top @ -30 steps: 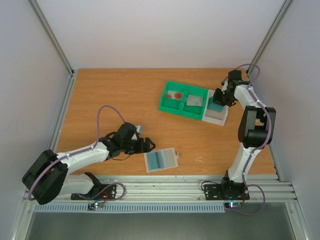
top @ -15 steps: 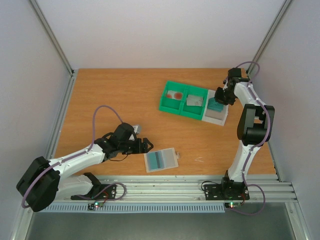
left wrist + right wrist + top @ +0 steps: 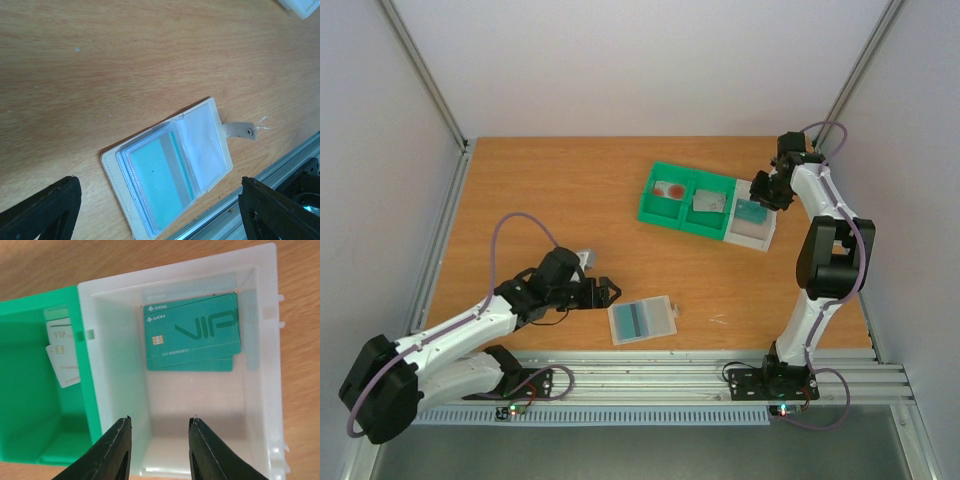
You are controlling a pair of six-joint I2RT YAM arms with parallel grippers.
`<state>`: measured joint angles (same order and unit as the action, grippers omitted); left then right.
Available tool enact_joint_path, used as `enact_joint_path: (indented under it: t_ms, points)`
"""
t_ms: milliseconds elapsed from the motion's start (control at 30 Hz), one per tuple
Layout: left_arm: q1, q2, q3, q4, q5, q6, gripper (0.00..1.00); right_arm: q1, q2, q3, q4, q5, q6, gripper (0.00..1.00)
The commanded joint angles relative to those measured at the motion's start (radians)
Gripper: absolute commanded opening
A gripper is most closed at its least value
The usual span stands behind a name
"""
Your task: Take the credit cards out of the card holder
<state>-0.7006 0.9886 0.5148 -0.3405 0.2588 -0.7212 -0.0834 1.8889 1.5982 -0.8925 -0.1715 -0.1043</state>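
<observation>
The card holder (image 3: 642, 320) lies open near the table's front edge, its tab (image 3: 240, 131) pointing right. A teal credit card (image 3: 157, 182) shows through its left sleeve. My left gripper (image 3: 605, 293) hovers just left of the holder, open and empty; in the left wrist view the left gripper (image 3: 159, 181) straddles the holder from above. My right gripper (image 3: 762, 192) is open over the white tray (image 3: 752, 235), holding nothing. In the right wrist view the right gripper (image 3: 161, 420) hangs above the tray floor, with two teal credit cards (image 3: 192, 332) lying stacked beyond its tips.
The green two-compartment bin (image 3: 682, 215) sits left of the white tray, with a red-marked card (image 3: 669, 190) in one compartment and a greyish card (image 3: 710, 203) in the other. A metal rail (image 3: 650, 375) runs along the front edge, close in front of the holder.
My right gripper has opened and drawn back slightly, leaving a teal card lying in the white tray. The left arm has shifted a little left, away from the holder, still open.
</observation>
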Motion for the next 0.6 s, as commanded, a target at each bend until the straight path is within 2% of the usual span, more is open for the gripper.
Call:
enact_joint_path:
  t_ms: [0, 233, 400, 567]
  points:
    - [0.005, -0.060, 0.001, -0.032, -0.016, 0.024, 0.87, 0.020, -0.089, -0.040, -0.035, 0.006, 0.022, 0.32]
    - [0.005, -0.037, -0.022, 0.017, 0.046, 0.013, 0.87, 0.083, -0.243, -0.141, -0.028, -0.093, 0.034, 0.32]
    - [0.004, -0.029, -0.076, 0.124, 0.090, -0.034, 0.87, 0.181, -0.373, -0.271, 0.014, -0.173, 0.058, 0.32]
    - [0.004, 0.014, -0.085, 0.158, 0.128, -0.050, 0.84, 0.293, -0.479, -0.389, 0.035, -0.209, 0.076, 0.31]
